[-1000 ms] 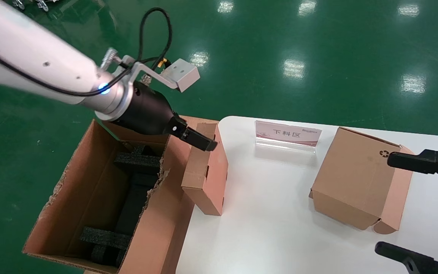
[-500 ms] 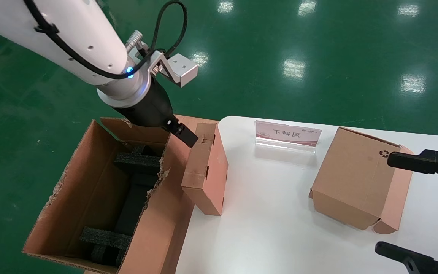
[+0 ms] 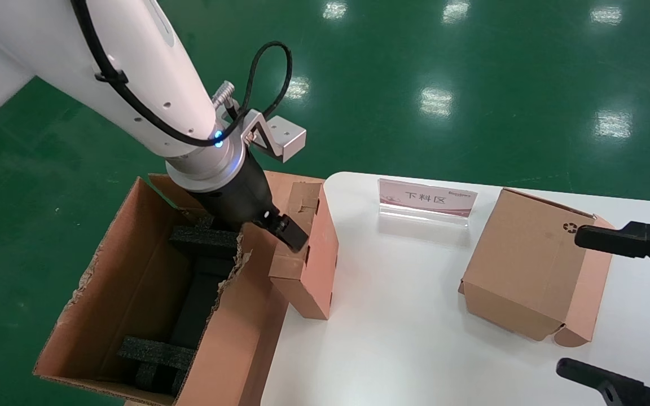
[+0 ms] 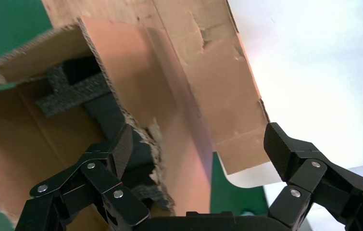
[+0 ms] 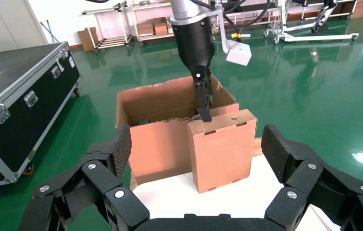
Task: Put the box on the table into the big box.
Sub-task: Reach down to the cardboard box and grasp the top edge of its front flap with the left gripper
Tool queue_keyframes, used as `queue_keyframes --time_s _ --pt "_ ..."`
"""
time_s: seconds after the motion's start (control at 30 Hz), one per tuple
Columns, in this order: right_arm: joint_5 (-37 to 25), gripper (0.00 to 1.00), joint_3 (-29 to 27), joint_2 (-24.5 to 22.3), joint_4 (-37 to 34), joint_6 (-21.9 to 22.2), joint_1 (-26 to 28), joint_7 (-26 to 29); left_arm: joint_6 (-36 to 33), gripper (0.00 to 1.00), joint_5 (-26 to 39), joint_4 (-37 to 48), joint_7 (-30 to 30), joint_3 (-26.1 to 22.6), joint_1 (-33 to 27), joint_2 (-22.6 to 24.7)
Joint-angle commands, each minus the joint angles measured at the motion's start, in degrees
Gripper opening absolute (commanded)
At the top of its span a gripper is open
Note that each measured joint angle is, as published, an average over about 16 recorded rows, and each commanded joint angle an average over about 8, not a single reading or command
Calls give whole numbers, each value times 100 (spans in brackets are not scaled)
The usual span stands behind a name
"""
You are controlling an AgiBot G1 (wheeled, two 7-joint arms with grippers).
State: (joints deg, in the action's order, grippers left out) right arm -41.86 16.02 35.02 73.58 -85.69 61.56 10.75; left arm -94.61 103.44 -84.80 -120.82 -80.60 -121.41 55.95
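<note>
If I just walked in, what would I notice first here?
First, the big white left arm, its left gripper open and reaching down over the small box standing on edge at the white table's left rim. Right beside it sits the big box, torn along its top, with black foam blocks inside. The right gripper waits open by a second box with a recycling symbol.

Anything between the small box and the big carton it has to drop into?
Only the carton's own ragged near wall: the small pinkish-brown cardboard box stands on edge against its outside, on the white table. The left tool, open, straddles the box's top. Nothing else visible blocks it.
</note>
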Motion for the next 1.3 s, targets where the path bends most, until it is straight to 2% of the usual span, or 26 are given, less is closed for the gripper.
queue_keyframes --time_s 0.03,0.8,1.2,1.3 --pt "0 100 0 0 0 0 0 0 9 100 -26 0 -78 7 47 -2" --pt "0 100 0 0 0 0 0 0 138 100 440 0 -1105 385 620 197" --pt "0 100 0 0 0 0 0 0 185 100 893 0 -1558 353 973 381" --pt "0 100 0 0 0 0 0 0 193 62 978 0 -1628 332 1040 411"
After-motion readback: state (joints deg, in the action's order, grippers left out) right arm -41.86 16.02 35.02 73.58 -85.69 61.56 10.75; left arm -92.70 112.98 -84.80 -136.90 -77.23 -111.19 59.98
